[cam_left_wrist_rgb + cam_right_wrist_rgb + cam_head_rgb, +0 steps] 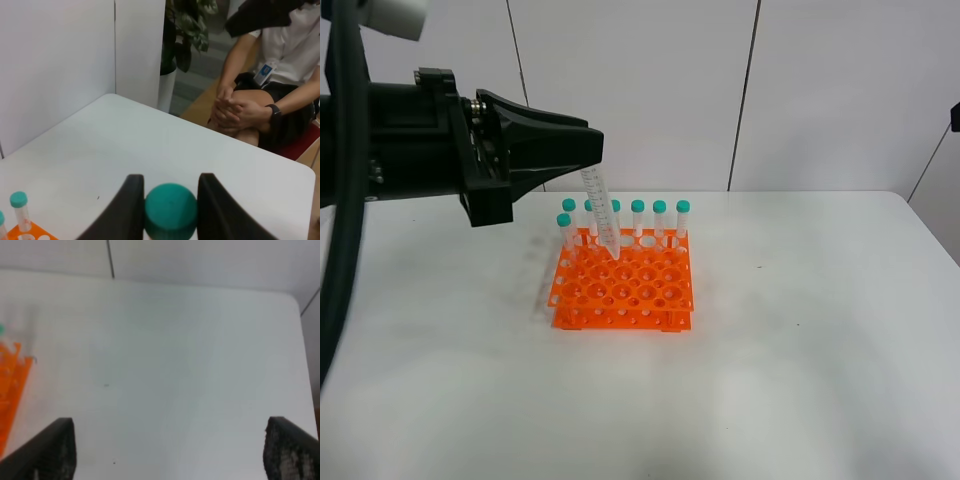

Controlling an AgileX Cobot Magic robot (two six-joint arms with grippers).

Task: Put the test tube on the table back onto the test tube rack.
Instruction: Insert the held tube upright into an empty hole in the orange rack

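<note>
From the high camera: the left claw [590, 150] reaches in from the left, clenched on the top of the test tube [603, 218]. The tube hangs below it, leaning a little, its conical tip seen against the top tier of the orange test tube rack [625, 288], just in front of the back row. The tip is not in a hole, but whether it is touching the grid or clear above it, I cannot tell. The other teal-capped tubes [659, 217] stand upright along the rack's back edge, with one more at the left end a row forward. The rack sits on the white worktop [800, 340], near its middle.

Left wrist camera: two black fingers [126, 210] pinch the tube's teal cap [171, 211] from either side, tight against it. Off to one side a capped tube stands in a corner of the orange rack. Beyond the worktop's rounded corner are white wall panels [55, 65], a leafy plant [187, 30] and a seated person [270, 95] with clasped hands.

Right wrist camera: the right claw [170, 452] is released, fingers spread wide with only bare worktop between them. A blurred orange edge of the rack shows at the side of this view, close to the left finger.
</note>
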